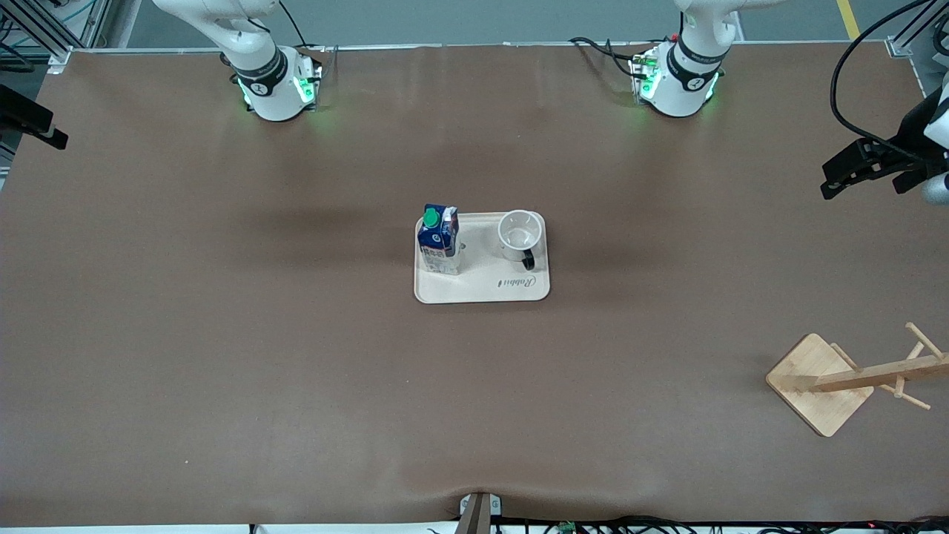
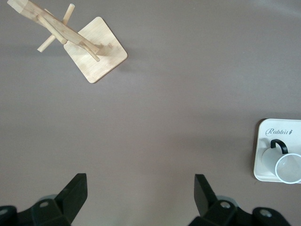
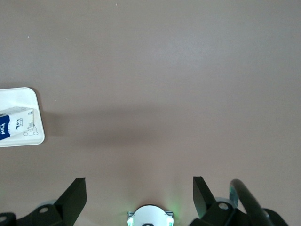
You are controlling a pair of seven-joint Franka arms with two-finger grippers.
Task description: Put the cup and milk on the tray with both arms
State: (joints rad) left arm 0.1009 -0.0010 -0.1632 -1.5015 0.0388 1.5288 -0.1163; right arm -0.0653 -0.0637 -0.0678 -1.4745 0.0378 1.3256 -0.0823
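Observation:
The cream tray lies at the middle of the table. On it stands the dark-blue milk with its green cap, toward the right arm's end. The white cup stands upright on the tray beside it, toward the left arm's end, black handle facing the front camera. My left gripper hangs open and empty over the left arm's end of the table; its wrist view catches the cup and a tray corner. My right gripper hangs open and empty over the right arm's end; its wrist view shows the milk.
A wooden rack with pegs on a square base stands toward the left arm's end, nearer the front camera than the tray, and also shows as the rack in the left wrist view. The arm bases glow green along the edge farthest from the front camera.

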